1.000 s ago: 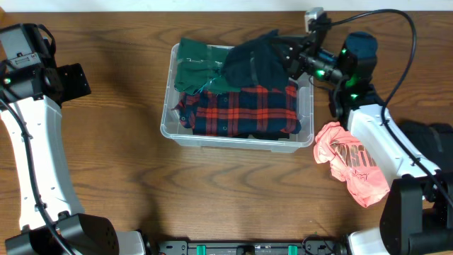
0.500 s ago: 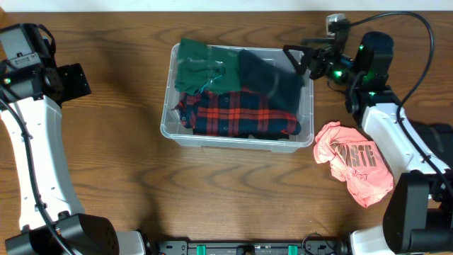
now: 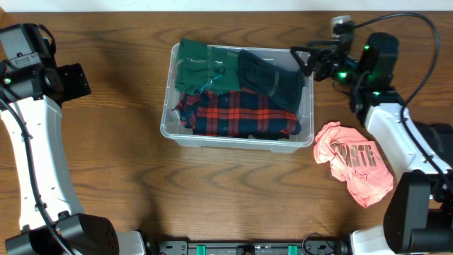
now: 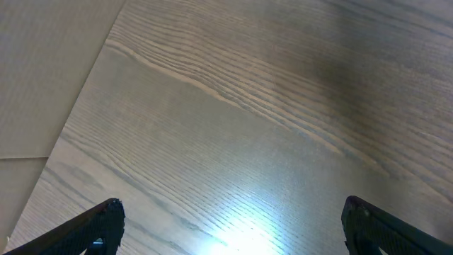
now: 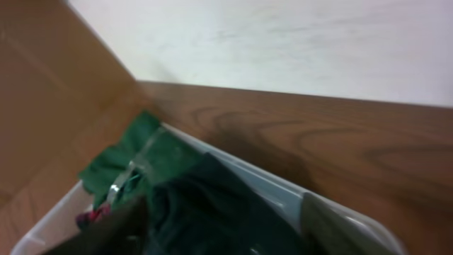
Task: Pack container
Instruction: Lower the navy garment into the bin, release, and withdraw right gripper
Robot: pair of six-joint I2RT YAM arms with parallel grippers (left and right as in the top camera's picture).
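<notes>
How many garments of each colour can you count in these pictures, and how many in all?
Green garment: 1
Dark garments: 2
Red plaid shirt: 1
Pink shirt: 1
Total: 5, with 3 in the container and the pink one and a dark one on the table.

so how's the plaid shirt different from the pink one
The plaid shirt is checked red and dark blue; the pink shirt is one colour with dark lettering. The plaid shirt lies inside the container; the pink shirt lies outside it, on the table beside it. A dark garment overlaps the plaid shirt's edge; nothing lies on the pink shirt. Both are crumpled clothes.
</notes>
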